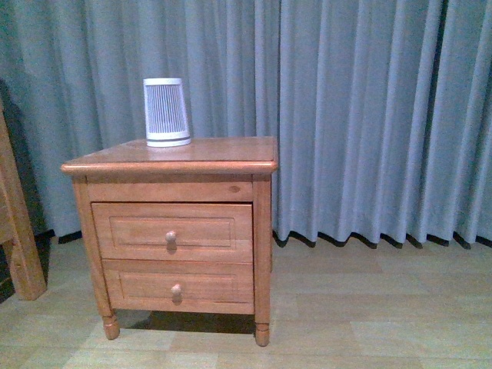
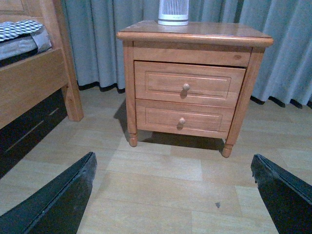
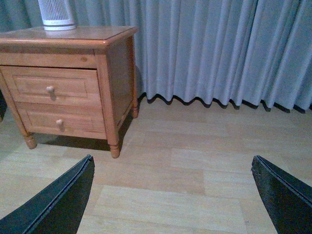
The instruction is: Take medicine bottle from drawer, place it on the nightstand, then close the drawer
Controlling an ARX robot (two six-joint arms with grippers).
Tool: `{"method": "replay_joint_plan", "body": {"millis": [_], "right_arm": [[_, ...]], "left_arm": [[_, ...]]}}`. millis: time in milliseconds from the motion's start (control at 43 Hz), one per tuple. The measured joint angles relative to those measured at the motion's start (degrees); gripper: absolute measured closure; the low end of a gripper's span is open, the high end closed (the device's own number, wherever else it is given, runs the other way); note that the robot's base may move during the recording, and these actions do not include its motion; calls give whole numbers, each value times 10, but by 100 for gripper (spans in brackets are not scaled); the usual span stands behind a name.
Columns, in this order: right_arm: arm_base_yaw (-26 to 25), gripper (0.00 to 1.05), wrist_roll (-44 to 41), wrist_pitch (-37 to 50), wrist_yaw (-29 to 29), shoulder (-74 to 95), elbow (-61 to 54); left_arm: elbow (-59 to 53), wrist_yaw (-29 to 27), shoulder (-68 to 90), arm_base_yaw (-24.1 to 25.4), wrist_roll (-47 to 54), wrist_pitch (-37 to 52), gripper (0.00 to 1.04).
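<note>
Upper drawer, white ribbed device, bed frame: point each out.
upper drawer (image 1: 171, 229): front view, centre of its front panel.
white ribbed device (image 1: 167, 111): front view, middle of its ribbed side.
bed frame (image 2: 29, 85): left wrist view, on the side rail.

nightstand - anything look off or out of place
Nothing stands out. The nightstand stands level, both the upper drawer and the lower drawer look shut, and the white ribbed device sits upright on top.

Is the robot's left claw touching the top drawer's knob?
Apart. In the left wrist view the left gripper hangs open over bare floor, well short of the knob on the drawer; floorboards lie between them.
</note>
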Motion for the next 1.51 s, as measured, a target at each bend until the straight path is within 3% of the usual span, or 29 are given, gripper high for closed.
{"method": "replay_joint_plan", "body": {"millis": [674,697,767,929,1254,1510], "right_arm": [[0,7,0,0,0,0,0],[0,7,0,0,0,0,0],[0,7,0,0,0,0,0],[0,7,0,0,0,0,0],[0,7,0,0,0,0,0],[0,7,0,0,0,0,0]], "left_arm": [[0,0,0,0,0,0,7],[0,6,1,1,-4,-2,7],[24,104,66,29,-60,-55,7],[28,146,228,46,-111,76,7],[129,131,642,29,-99,442,7],[229,102,883,-14,-83,577,7]]}}
